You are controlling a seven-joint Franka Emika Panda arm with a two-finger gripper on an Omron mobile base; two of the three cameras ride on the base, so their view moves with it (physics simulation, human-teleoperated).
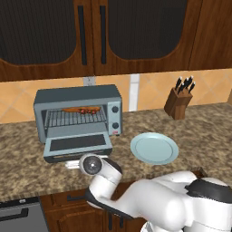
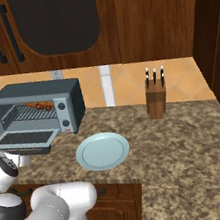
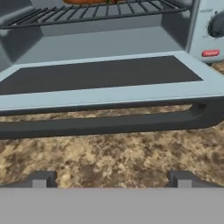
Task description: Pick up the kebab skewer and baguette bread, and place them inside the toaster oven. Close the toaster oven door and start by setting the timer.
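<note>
The blue-grey toaster oven (image 1: 77, 97) (image 2: 33, 94) stands on the counter at the left. Its door (image 1: 77, 144) (image 3: 105, 74) is dropped open and lies flat. On the wire rack (image 3: 87, 13) inside lie the orange-brown baguette bread (image 1: 72, 110) (image 2: 32, 105) and, to its right, the dark red kebab skewer (image 1: 92, 109) (image 2: 44, 106). My gripper (image 3: 111, 179) hangs open just in front of and below the door's bar handle (image 3: 109, 124), with its fingertips (image 3: 41, 178) wide apart and nothing between them.
A pale blue plate (image 1: 154, 147) (image 2: 102, 150) sits bare to the right of the oven. A wooden knife block (image 1: 180, 100) (image 2: 156, 95) stands at the back right. The knob panel (image 1: 115, 115) (image 3: 217, 26) is on the oven's right side, with a red button (image 3: 210, 53) below it.
</note>
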